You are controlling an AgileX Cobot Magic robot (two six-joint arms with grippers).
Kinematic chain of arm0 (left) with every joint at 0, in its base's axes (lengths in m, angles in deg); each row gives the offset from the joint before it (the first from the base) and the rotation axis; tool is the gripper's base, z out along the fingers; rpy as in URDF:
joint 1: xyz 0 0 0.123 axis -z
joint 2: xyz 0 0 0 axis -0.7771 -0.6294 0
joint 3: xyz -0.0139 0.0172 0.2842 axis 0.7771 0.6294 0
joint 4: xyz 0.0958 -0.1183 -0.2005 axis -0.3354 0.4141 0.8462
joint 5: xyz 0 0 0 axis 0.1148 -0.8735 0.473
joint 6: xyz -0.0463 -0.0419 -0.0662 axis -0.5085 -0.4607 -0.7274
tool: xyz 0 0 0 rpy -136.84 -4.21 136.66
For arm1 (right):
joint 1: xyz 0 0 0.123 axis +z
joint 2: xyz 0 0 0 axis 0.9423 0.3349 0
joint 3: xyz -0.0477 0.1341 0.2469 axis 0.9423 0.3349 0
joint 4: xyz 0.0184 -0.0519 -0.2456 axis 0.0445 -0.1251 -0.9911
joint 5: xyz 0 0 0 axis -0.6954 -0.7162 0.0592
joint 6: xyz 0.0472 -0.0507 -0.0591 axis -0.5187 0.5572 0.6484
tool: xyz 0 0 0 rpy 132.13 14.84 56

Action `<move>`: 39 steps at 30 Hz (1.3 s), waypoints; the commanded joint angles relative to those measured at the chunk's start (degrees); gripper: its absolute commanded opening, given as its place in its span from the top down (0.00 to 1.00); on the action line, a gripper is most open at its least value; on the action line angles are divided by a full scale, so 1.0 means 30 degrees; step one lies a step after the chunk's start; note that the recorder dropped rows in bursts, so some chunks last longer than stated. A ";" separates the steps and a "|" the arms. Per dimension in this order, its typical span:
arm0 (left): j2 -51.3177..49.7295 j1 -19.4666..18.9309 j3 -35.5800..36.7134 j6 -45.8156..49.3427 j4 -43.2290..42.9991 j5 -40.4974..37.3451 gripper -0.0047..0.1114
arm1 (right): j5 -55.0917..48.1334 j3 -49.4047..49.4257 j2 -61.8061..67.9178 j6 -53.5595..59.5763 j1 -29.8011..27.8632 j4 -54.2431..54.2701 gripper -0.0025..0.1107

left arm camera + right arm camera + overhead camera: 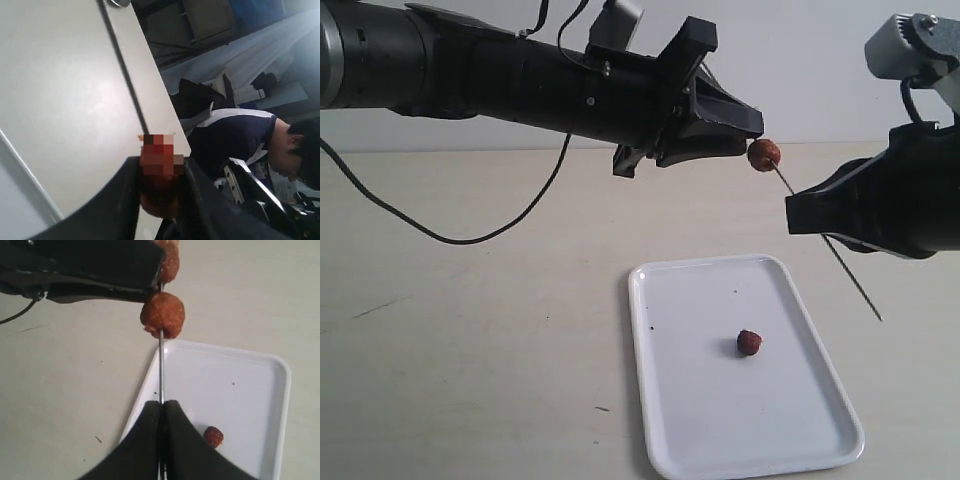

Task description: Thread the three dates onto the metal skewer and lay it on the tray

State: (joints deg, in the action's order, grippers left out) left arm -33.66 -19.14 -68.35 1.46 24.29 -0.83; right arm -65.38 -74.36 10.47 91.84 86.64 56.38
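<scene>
My right gripper (162,405) is shut on the thin metal skewer (161,365), which slants above the table in the exterior view (840,265). One reddish-brown date (162,315) is threaded near the skewer's far end (764,154). Just beyond it, a second date (170,262) sits pinched in my left gripper (752,135), showing dark between the black fingers (125,200) in the left wrist view (160,195). A third date (749,342) lies loose on the white tray (660,420), also seen beside my right fingers (213,436).
The tray (280,390) lies on a pale beige table (470,350), below both grippers. A black cable (470,238) loops over the table at the left. The left wrist view shows a person and equipment in the background.
</scene>
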 commanded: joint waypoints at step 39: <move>0.0281 0.0021 0.0014 0.4543 -0.0436 -0.0495 0.52 | 0.0626 -0.0183 -0.0450 0.0284 -0.0063 -0.0075 0.98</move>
State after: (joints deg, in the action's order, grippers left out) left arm -33.66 -19.14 -68.35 13.11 23.23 -1.36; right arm -64.28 -74.36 10.33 92.66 86.64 56.52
